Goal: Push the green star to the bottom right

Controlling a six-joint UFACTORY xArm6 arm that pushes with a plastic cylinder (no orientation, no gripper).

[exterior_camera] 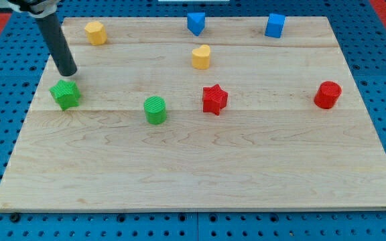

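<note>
My tip (68, 72) sits on the pale wooden counter (200, 167), just above the green plastic star block (66, 94), perhaps touching it; it grips nothing.

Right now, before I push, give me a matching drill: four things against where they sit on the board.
Things:
1. my tip
2. green star
3. red cylinder
4. green cylinder

Places:
A. far toward the view's right
B. just left of the red star
C. just above the green star
D. near the board's left edge

Pairs: 1-C, 2-D, 3-A, 4-B
</note>
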